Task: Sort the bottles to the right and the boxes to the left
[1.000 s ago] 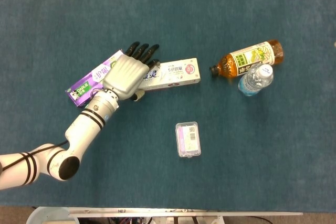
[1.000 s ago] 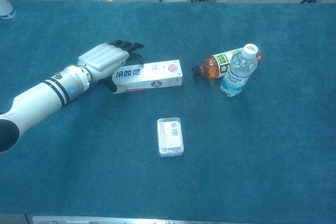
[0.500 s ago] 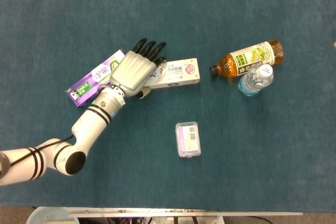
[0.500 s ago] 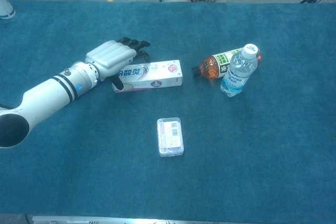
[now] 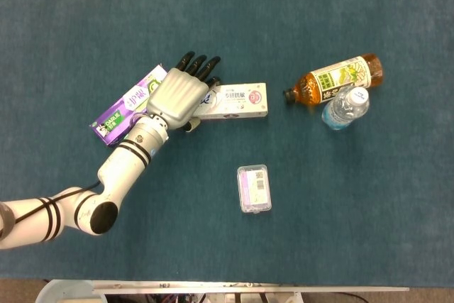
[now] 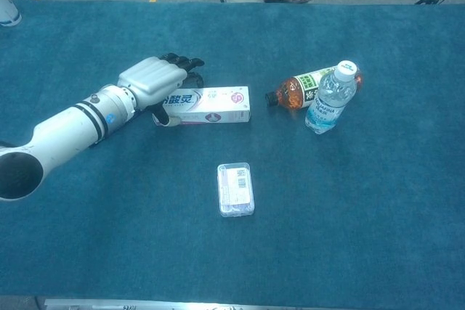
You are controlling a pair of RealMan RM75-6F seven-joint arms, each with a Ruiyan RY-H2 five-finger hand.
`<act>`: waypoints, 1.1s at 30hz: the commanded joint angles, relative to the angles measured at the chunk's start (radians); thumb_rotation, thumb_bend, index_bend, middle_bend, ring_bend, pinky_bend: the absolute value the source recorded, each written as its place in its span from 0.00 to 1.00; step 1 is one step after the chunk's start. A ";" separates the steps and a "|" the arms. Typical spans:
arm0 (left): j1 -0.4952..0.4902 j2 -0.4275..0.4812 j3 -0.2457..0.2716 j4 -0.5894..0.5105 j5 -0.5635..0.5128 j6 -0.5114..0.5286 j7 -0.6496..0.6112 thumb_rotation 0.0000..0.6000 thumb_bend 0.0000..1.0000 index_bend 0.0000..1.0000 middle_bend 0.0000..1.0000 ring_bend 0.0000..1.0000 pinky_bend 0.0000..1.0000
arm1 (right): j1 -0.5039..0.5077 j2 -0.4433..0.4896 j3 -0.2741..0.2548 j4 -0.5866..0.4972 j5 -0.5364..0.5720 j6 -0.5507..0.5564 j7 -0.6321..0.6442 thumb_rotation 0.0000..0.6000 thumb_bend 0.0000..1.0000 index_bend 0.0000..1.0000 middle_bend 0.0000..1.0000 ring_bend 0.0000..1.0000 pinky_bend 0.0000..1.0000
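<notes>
White toothpaste box [image 5: 234,101] lying flat mid-desk, its left end gripped by the left hand [image 5: 177,97]. Purple box [image 5: 124,106] just beside, under the wrist. Amber bottle [image 5: 335,78] and water bottle [image 5: 345,107] touching, far right. Clear case [image 5: 254,188] nearer.

On the purple rectangular toothpaste box [image 5: 129,103], the brand "DARLIE" is read near its lower-left end. Chinese characters are printed on the white rectangular toothpaste box [image 6: 211,104]. A barcode label is carried on the small clear plastic box [image 5: 254,188], its digits illegible.
</notes>
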 commanded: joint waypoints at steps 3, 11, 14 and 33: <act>0.005 -0.004 0.008 0.004 0.011 0.011 -0.006 1.00 0.24 0.41 0.00 0.00 0.00 | -0.003 0.000 -0.001 0.001 -0.005 0.004 0.005 1.00 0.03 0.10 0.30 0.19 0.41; 0.023 0.009 0.023 -0.004 0.028 0.027 -0.030 1.00 0.24 0.48 0.00 0.00 0.00 | -0.004 0.002 -0.001 -0.005 -0.013 0.008 0.010 1.00 0.03 0.10 0.30 0.19 0.41; 0.027 0.016 0.026 -0.005 0.031 0.028 -0.035 1.00 0.24 0.49 0.00 0.00 0.00 | -0.004 0.000 -0.001 -0.007 -0.014 0.009 0.010 1.00 0.03 0.10 0.30 0.19 0.41; 0.086 0.125 0.071 -0.070 0.062 0.067 -0.058 1.00 0.29 0.55 0.03 0.00 0.00 | 0.002 -0.010 -0.002 -0.020 -0.024 0.011 -0.004 1.00 0.03 0.10 0.30 0.19 0.41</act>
